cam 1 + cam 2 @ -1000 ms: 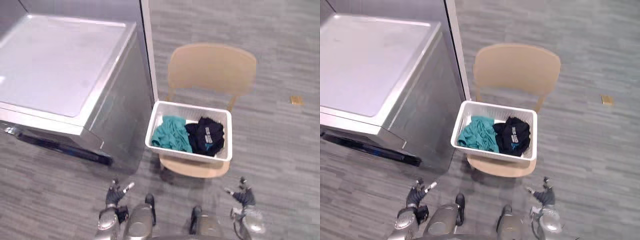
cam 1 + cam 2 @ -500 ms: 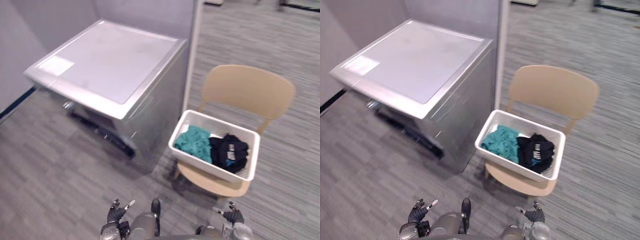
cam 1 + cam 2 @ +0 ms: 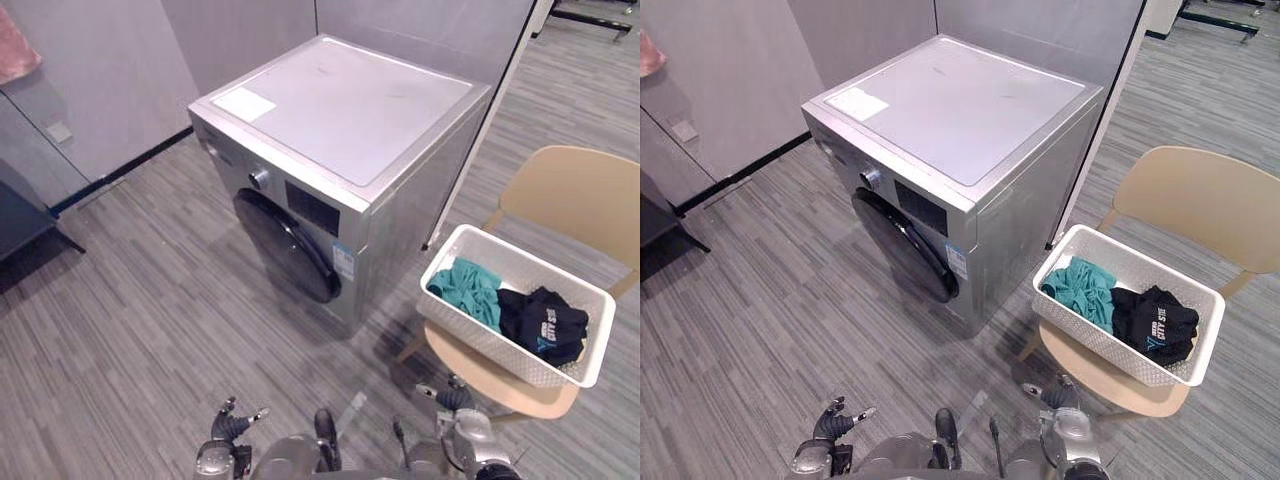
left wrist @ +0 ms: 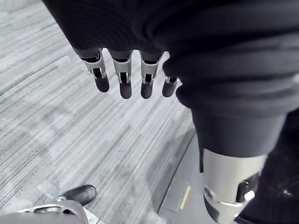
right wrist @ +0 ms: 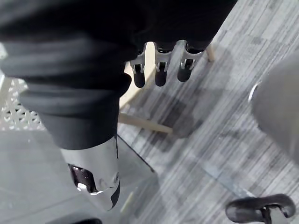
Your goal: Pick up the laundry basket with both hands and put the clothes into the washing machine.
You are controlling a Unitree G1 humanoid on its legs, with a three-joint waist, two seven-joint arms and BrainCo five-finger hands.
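A white laundry basket (image 3: 488,343) sits on a tan chair (image 3: 577,194) to the right of the washing machine. A teal garment (image 3: 467,290) and a black garment (image 3: 545,322) lie inside it. The silver washing machine (image 3: 340,110) shows its front, with the dark round door (image 3: 285,247) closed. My left hand (image 3: 231,427) hangs low over the floor, open and empty, its fingers (image 4: 124,80) relaxed. My right hand (image 3: 455,399) is also low, open and empty, just in front of the chair and below the basket; its fingers (image 5: 160,66) hang over a chair leg (image 5: 142,124).
Grey walls stand behind and left of the washer, and a white post (image 3: 503,95) rises between washer and chair. A dark piece of furniture (image 3: 20,228) is at the far left, with a pink cloth (image 3: 14,52) above it. Grey carpet lies before the washer.
The camera has swung, so the washer's front and door now show and the chair with the basket sits further right. Basket, clothes and chair have not moved. Both hands stay low.
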